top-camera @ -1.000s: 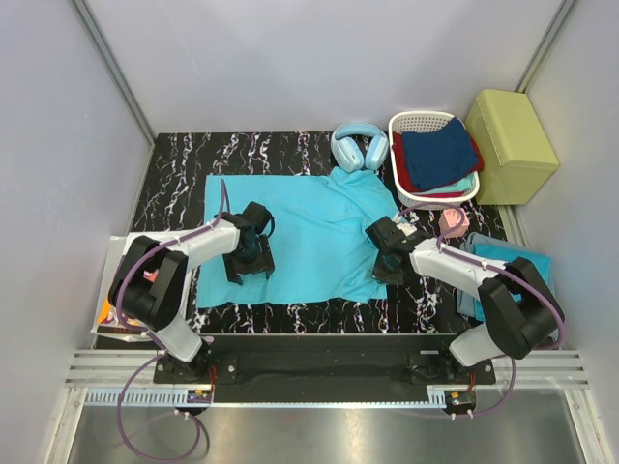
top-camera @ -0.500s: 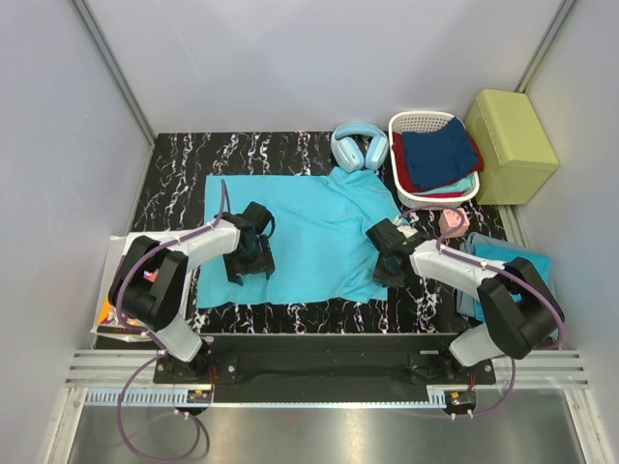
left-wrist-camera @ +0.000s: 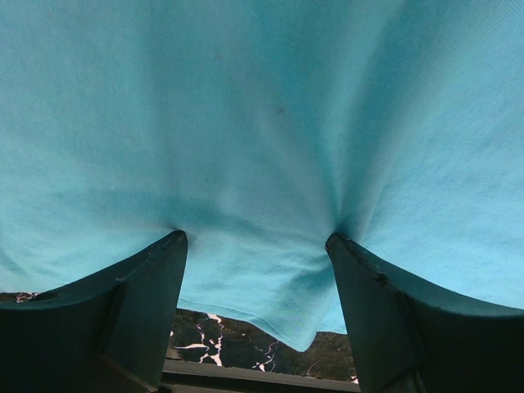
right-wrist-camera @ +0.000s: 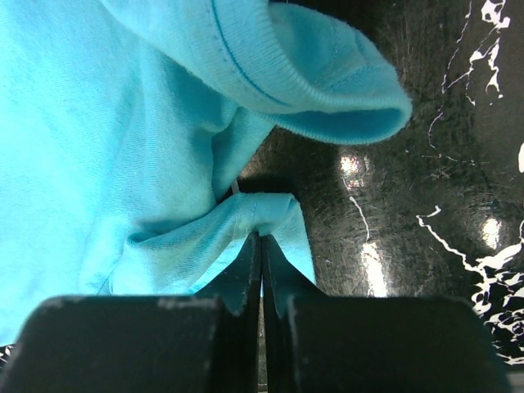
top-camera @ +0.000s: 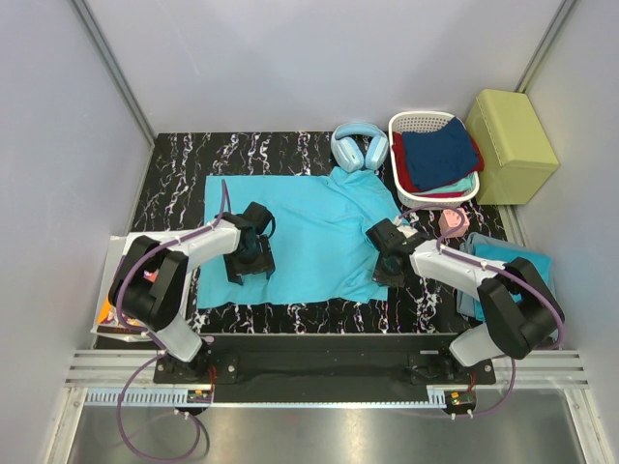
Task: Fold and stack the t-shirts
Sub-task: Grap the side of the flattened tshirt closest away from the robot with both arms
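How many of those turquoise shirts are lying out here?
2: one turquoise-blue t-shirt spread across the middle of the black marbled table, one folded turquoise shirt at its right edge. More may hide in that pile or the white plastic basket.

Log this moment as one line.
t-shirt: spread on table, right side rumpled | left gripper: open, fingers pressing cloth | right gripper: shut on t-shirt edge | folded: not yet
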### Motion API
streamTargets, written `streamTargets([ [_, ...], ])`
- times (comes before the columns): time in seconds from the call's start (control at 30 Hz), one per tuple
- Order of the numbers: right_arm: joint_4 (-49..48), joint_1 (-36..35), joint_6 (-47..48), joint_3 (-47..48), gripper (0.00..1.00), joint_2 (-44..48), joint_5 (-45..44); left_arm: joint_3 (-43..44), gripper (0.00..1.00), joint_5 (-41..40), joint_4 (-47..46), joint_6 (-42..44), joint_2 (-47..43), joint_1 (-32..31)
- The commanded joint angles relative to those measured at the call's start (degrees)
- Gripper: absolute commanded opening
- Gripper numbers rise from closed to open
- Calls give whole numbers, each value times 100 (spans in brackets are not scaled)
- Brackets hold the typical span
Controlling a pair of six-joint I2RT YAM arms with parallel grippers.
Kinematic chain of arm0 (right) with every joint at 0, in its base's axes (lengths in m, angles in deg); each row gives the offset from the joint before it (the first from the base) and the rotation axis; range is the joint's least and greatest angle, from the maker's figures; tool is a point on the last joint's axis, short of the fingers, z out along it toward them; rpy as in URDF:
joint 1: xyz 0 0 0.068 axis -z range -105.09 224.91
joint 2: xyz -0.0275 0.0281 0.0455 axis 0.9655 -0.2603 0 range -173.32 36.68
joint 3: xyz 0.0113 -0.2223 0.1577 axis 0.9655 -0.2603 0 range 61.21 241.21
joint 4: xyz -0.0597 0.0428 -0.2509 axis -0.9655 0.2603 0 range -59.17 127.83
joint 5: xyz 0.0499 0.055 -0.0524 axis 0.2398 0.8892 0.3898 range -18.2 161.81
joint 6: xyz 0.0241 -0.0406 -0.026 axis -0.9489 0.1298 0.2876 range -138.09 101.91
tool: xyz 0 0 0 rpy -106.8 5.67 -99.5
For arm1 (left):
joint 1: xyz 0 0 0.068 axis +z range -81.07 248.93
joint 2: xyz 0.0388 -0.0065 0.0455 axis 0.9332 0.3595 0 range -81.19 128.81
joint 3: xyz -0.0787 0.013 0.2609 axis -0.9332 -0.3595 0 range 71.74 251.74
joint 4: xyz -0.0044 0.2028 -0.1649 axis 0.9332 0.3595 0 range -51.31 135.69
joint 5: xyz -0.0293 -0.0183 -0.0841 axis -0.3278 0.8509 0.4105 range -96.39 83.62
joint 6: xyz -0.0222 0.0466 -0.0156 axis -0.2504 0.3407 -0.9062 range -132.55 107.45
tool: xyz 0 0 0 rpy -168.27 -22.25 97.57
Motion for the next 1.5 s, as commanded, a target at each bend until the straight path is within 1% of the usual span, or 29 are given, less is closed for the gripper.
streamTargets([
  [0.0, -19, 31, -40, 40, 0, 185, -53, 56, 75, 70, -75, -63, 86, -55],
  [0.13, -10, 31, -49, 49, 1, 255, -62, 47, 75, 70, -84, -63, 68, -55],
  [0.23, -10, 31, 4, 67, 13, 141, -44, 47, 75, 70, -84, -72, 86, -64],
  [0.33, -45, 31, 4, 32, 18, 27, 17, 65, 75, 88, -93, -72, 95, -64],
  [0.37, -72, 31, 4, 14, 21, 18, 43, 65, 75, 70, -84, -81, 86, -64],
  [0.47, -116, 31, 13, -4, 24, -8, 26, 56, 75, 70, -84, -72, 103, -64],
  [0.63, -151, 31, 48, 14, 26, -87, 61, 65, 75, 88, -84, -98, 138, -72],
  [0.9, -230, 31, 74, 14, 24, -175, 105, 82, 75, 79, -75, -98, 138, -72],
  [1.03, -248, 31, 74, -4, 20, -202, 132, 91, 75, 79, -75, -89, 139, -72],
  [1.13, -248, 31, 83, 5, 15, -167, 114, 109, 75, 70, -75, -81, 139, -72],
  [1.23, -248, 31, 92, 5, 12, -132, 131, 126, 74, 79, -66, -81, 165, -81],
  [1.37, -169, 31, 83, 23, 4, -26, 96, 135, 74, 79, -66, -72, 156, -81],
  [1.47, -46, 31, 83, 75, 3, 88, 35, 153, 75, 88, -66, -72, 165, -81],
])
